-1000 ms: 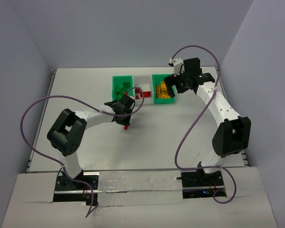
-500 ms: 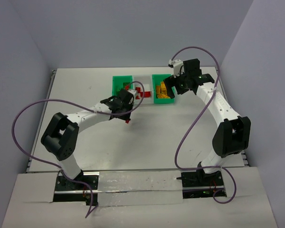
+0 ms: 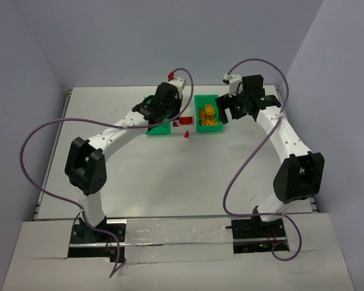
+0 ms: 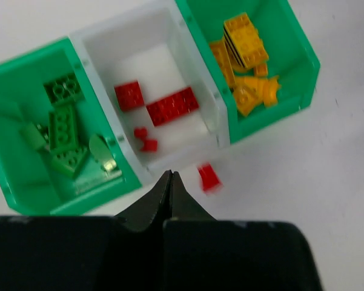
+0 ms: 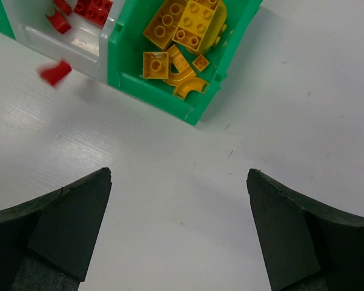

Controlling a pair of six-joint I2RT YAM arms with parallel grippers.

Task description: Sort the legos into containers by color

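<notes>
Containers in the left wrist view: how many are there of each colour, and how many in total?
green containers: 2
white container: 1
Total: 3

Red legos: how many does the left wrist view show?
5. Four lie in the white middle bin: a square brick, a longer brick, two tiny bits. One blurred piece is outside, beside its wall. None seems hidden.

Robot lab test cell — bare white table (image 3: 139,182), plain grey enclosure walls (image 3: 169,36)
</notes>
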